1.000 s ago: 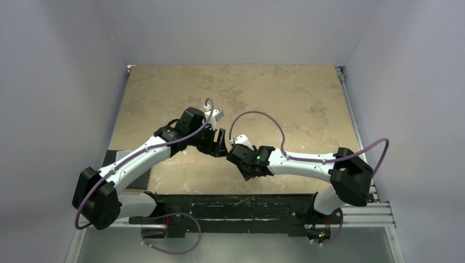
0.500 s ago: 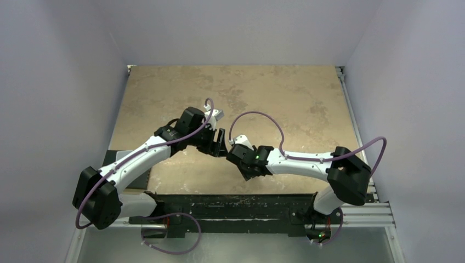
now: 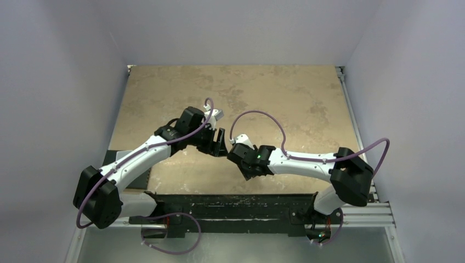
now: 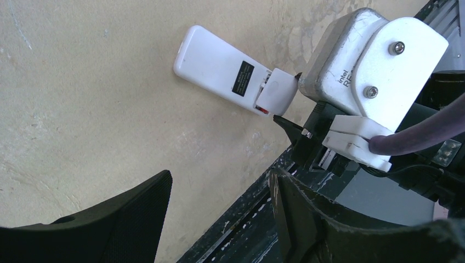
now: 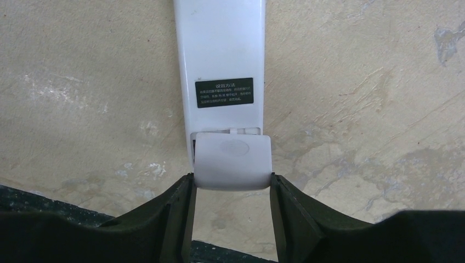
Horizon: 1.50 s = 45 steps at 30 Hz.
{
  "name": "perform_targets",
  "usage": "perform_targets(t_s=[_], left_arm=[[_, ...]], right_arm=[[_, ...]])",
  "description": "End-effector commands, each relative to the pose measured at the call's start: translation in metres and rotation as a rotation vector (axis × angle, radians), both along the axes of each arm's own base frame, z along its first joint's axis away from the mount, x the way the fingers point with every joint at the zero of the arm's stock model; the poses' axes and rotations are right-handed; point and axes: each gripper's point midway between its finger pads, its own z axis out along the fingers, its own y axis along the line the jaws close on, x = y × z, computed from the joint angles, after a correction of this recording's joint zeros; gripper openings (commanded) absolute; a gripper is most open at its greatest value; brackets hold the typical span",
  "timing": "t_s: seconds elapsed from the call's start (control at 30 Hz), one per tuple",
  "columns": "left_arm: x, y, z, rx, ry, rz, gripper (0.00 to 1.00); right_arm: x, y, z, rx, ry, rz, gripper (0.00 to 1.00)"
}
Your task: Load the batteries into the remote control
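The white remote control (image 5: pixel 222 55) lies back up on the tan table, a black label (image 5: pixel 225 92) on it. Its light-grey battery cover (image 5: pixel 233 159) sits partly slid off the near end. My right gripper (image 5: pixel 231 176) is shut on the cover, a fingertip against each side. In the left wrist view the remote control (image 4: pixel 219 68) and cover (image 4: pixel 278 90) lie beyond my open, empty left gripper (image 4: pixel 219 174). A red sliver (image 4: pixel 263 109) shows under the cover; I cannot tell what it is. The batteries are out of view. From above, both grippers (image 3: pixel 219 141) (image 3: pixel 237 150) meet mid-table and hide the remote.
The black base rail (image 3: pixel 236 207) runs along the table's near edge, just below the left gripper. The right wrist's white camera housing (image 4: pixel 373 66) hangs close beside the remote. Grey walls enclose the table (image 3: pixel 285 98) on three sides.
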Motion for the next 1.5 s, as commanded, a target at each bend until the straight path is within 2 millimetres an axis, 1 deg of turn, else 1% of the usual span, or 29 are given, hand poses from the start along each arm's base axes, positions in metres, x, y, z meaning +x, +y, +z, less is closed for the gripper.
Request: perform_targets(t_s=[0.0, 0.4, 0.63, 1.2, 1.3, 1.47], left_arm=[[0.007, -0.004, 0.007, -0.033, -0.026, -0.012, 0.66], [0.007, -0.003, 0.008, -0.038, -0.027, -0.011, 0.66], [0.007, -0.003, 0.01, -0.041, -0.032, -0.01, 0.66], [0.008, -0.002, 0.01, -0.044, -0.031, -0.007, 0.66], [0.008, -0.002, 0.01, -0.047, -0.028, -0.01, 0.66], [0.008, -0.003, 0.009, -0.049, -0.024, -0.01, 0.66]], right_arm=[[0.001, -0.002, 0.008, 0.022, -0.01, -0.009, 0.32], [-0.002, -0.004, 0.005, 0.012, 0.006, -0.01, 0.32], [0.0, 0.0, 0.005, 0.014, 0.006, -0.002, 0.32], [-0.002, 0.003, -0.002, 0.009, 0.027, 0.009, 0.31], [-0.003, 0.001, -0.003, 0.007, 0.029, 0.006, 0.31], [-0.001, 0.003, -0.003, 0.011, 0.023, 0.003, 0.31]])
